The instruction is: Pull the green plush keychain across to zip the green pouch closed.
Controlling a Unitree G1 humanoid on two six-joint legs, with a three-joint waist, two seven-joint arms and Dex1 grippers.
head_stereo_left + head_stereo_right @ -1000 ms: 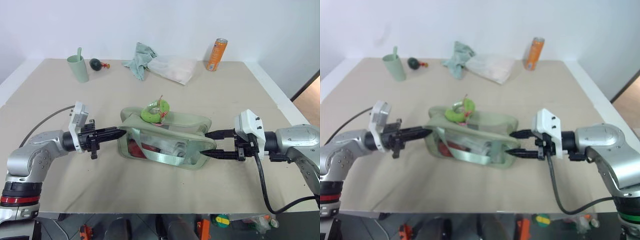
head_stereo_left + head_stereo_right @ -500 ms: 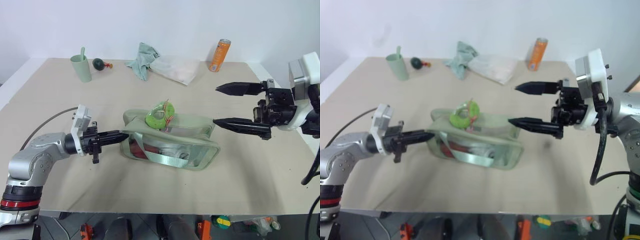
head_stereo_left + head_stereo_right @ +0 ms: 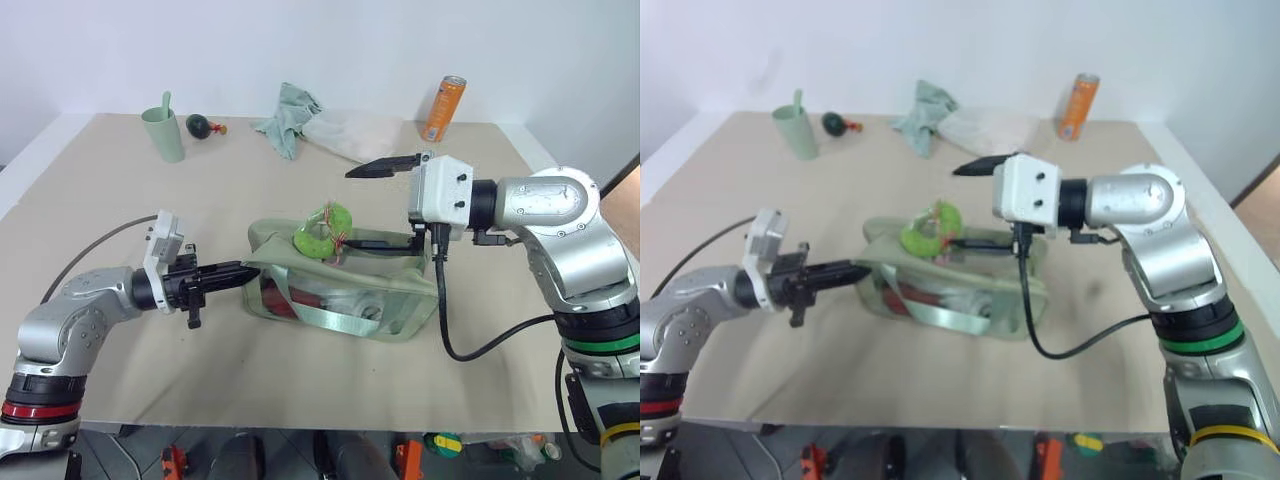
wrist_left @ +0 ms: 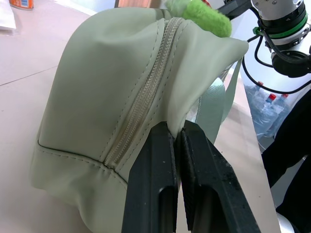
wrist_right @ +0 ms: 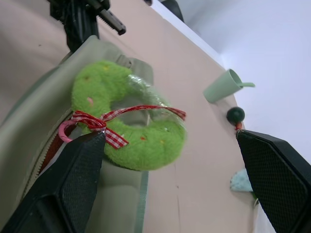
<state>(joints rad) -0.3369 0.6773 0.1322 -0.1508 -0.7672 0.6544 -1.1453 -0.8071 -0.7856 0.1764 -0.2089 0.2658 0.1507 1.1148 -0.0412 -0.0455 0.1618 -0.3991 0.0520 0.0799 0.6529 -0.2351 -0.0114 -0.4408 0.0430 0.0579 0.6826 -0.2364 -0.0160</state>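
One wide beige desk (image 3: pixel 120 330) carries everything. Largest on it is one pale sage-green rectangular fabric pouch (image 3: pixel 385 300) with clear plastic side panels, webbing handles and a top zipper, lying near the middle of the desk with red contents visible through the side panel. Two robot arms flank it. The left tool (image 4: pixel 176 145) is clenched on the pouch's end fabric just beside the zipper's end, its two black fingers pressed together with the cloth pinched between them. The right tool (image 3: pixel 352 205) is released, its two black fingers spread wide: one finger is raised above the desk beyond the pouch, the other lies low along the pouch's top, close to the charm; neither finger visibly touches the charm.

At the far edge of the desk lie one crumpled white plastic bag (image 3: pixel 345 135), one bunched teal-green cloth (image 3: pixel 288 115) touching it, one upright orange drink can (image 3: pixel 441 108), and one pale green cup (image 3: pixel 163 135) with a stick standing in it. Just beside the cup sits one small dark green round toy (image 3: pixel 198 126) with a red tip.

Smallest is one bright lime-green fuzzy ring-shaped plush keychain (image 5: pixel 129 121), tied with a red-and-white checked ribbon, resting on top of the pouch near its left end.
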